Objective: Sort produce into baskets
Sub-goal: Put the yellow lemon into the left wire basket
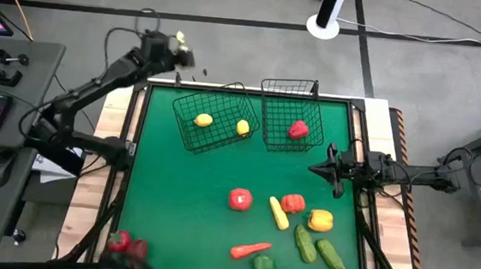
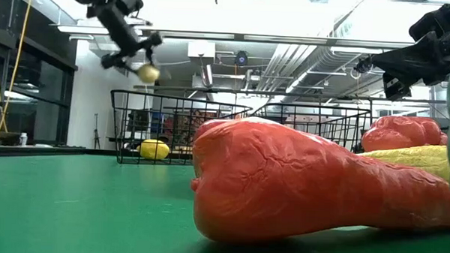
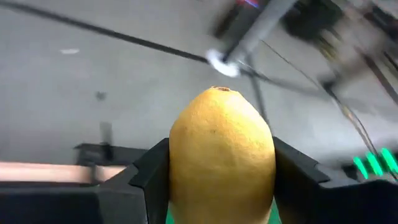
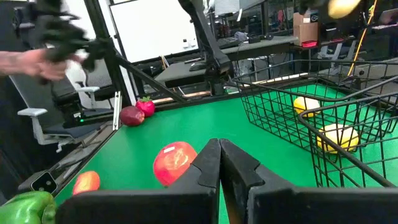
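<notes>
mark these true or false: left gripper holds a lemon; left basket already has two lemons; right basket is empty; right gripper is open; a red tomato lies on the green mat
1. The left gripper holds a lemon. True; in the high view it is raised near the table's far left corner.
2. The left basket has two lemons in it. True.
3. The right basket is empty. False: a red pepper lies in it.
4. The right gripper is open. False: its fingers are shut, holding nothing, over the mat's right side.
5. A red tomato lies on the green mat. True, near the middle.
</notes>
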You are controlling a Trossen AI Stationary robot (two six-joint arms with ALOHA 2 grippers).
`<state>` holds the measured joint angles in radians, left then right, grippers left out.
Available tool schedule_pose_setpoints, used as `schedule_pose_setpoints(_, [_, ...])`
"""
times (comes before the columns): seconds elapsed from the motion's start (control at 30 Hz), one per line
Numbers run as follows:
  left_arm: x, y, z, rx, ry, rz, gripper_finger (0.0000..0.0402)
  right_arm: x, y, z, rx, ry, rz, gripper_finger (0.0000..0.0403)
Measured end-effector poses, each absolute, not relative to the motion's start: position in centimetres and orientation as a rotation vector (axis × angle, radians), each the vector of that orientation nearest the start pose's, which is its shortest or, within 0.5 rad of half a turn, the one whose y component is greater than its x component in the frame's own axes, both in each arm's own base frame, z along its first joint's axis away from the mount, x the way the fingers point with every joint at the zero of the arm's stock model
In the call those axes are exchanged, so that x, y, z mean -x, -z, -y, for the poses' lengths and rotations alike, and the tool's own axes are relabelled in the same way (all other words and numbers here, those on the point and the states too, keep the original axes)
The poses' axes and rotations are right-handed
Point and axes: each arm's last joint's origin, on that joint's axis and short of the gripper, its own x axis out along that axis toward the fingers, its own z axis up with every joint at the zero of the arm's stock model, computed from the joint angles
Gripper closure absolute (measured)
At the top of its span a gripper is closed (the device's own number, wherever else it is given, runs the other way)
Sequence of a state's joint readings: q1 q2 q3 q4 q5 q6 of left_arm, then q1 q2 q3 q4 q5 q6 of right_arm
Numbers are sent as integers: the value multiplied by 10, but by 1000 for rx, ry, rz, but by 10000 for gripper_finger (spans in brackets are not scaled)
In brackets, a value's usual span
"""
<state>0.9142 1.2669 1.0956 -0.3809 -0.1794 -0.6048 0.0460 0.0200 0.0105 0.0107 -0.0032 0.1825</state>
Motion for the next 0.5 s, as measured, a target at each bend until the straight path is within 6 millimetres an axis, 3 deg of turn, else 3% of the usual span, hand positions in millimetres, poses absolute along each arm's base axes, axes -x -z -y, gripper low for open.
schedule_pose_setpoints(0.2, [-221,-307,-140,637,-771,-451,159,-98,-167,-5,-183,-49,-4,402])
schedule_pose_setpoints(0.3, [-239,-293,-101,629,-610,-541,153,-98,-166,-5,-183,-49,-4,402])
schedule_pose_setpoints(0.4, [-247,-288,-77,642,-549,-576,151,-98,-167,-5,-183,-49,-4,402])
schedule_pose_setpoints(0.5, [-250,-288,-68,644,-531,-569,148,-98,-166,-5,-183,-49,-4,402])
